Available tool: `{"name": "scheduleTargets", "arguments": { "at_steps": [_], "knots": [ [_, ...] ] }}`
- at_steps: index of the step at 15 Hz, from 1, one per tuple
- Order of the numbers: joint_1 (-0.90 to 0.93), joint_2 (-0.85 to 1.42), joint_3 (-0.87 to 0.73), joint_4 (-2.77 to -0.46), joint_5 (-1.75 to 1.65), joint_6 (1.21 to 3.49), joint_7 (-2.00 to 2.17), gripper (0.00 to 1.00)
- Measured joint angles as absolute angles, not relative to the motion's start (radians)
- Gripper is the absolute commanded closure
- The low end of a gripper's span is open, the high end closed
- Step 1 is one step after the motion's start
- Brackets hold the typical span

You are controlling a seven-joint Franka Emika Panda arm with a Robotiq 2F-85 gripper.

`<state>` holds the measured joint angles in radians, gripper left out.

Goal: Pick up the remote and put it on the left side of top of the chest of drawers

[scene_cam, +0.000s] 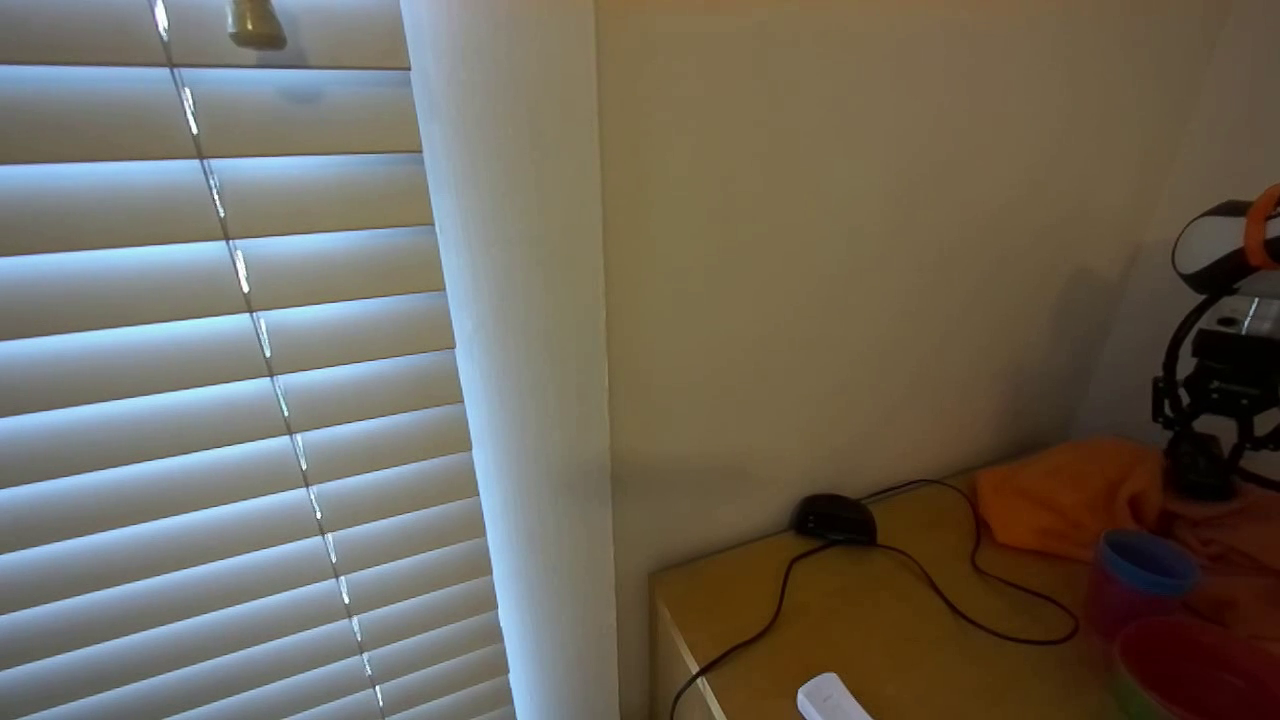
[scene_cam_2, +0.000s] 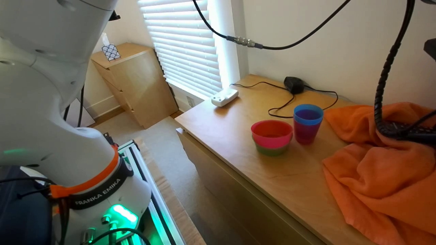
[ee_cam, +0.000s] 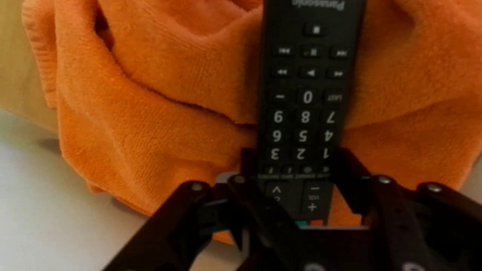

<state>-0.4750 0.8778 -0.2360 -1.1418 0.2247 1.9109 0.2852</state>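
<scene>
The remote (ee_cam: 301, 98) is a black Panasonic one with white markings, lying over or just above the orange towel in the wrist view. My gripper (ee_cam: 295, 163) has one finger against each long side of it, near the volume keys, and looks shut on it. I cannot tell whether the remote touches the towel. Part of the gripper (scene_cam: 1203, 475) shows at the right edge in an exterior view, low over the towel. The chest of drawers (scene_cam_2: 218, 119) is light tan with a flat top; its top also shows in an exterior view (scene_cam: 880, 620).
The orange towel (scene_cam_2: 381, 183) covers one end of the chest top. A red bowl (scene_cam_2: 272, 137) and blue-rimmed cups (scene_cam_2: 308, 119) stand beside it. A black adapter (scene_cam_2: 294, 85) with a cable lies at the wall. A white oblong device (scene_cam_2: 224, 97) lies at the far end.
</scene>
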Motion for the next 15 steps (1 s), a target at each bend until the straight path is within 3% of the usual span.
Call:
{"name": "scheduleTargets", "arguments": {
  "at_steps": [5, 15],
  "knots": [
    [-0.436, 0.76, -0.201, -1.231, 0.229, 1.916, 0.267, 0.7],
    [-0.232, 0.418, -0.187, -1.682, 0.229, 2.095, 0.373, 0.7]
  ]
}}
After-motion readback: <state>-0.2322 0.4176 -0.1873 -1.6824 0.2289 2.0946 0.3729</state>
